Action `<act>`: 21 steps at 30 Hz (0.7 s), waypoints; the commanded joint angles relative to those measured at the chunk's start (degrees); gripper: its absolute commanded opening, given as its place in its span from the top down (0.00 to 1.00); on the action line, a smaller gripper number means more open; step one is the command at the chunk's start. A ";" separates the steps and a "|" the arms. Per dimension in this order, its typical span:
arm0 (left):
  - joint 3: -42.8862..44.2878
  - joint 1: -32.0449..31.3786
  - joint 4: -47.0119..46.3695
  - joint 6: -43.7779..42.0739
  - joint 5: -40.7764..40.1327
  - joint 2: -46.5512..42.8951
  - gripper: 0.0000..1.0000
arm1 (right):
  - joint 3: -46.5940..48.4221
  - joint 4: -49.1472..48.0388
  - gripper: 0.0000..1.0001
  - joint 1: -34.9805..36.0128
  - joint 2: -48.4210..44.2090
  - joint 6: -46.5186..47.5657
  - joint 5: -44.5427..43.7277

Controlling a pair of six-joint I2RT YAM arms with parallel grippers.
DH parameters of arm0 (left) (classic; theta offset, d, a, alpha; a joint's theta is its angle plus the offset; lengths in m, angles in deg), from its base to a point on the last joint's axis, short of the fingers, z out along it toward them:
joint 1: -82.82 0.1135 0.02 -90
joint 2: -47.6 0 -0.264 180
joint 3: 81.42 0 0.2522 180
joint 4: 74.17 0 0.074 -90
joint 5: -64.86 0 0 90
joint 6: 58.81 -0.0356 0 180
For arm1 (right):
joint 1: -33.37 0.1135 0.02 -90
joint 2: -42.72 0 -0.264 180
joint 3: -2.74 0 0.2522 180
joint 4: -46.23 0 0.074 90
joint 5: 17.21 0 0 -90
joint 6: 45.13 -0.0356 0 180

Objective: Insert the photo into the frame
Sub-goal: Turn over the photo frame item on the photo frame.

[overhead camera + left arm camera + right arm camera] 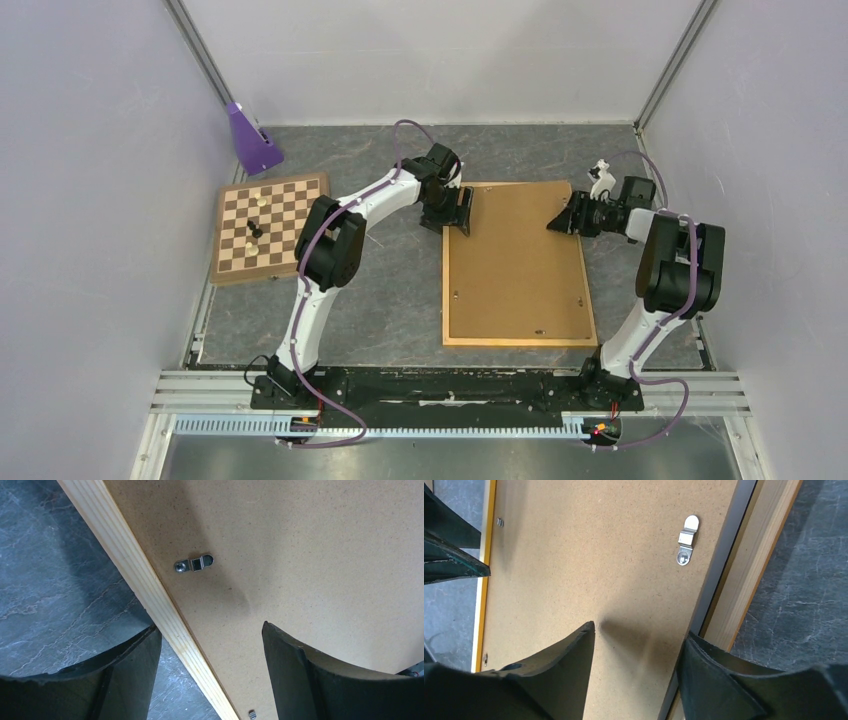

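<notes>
The frame (pixel 515 265) lies face down on the table (pixel 390 300), brown back up; the photo shows in no view. The left gripper (pixel 457 215) straddles the far-left rail and the right gripper (pixel 560 222) sits over the far-right edge, both with fingers apart and holding nothing. A gap shows beside the right rail and the clip (pixel 686 542) does not reach over it, so a nudge could slide the back askew.

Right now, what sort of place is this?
Probably a lab test cell: plain panel walls box in the table, left arm and right arm bolted to a metal rail, props like a chessboard and frame.
</notes>
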 commanded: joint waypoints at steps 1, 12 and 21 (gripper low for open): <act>0.20 -0.59 -2.79 -0.54 1.50 -2.33 0.21 | 1.33 -2.57 0.36 0.44 -2.03 3.62 -5.62; 0.01 -0.59 -2.72 -0.65 1.48 -2.42 0.21 | 2.60 1.32 0.26 1.46 -6.91 6.05 -9.30; -0.36 -0.59 -2.76 -0.70 1.48 -2.94 0.21 | 2.86 3.89 0.23 1.71 -11.98 9.13 -12.58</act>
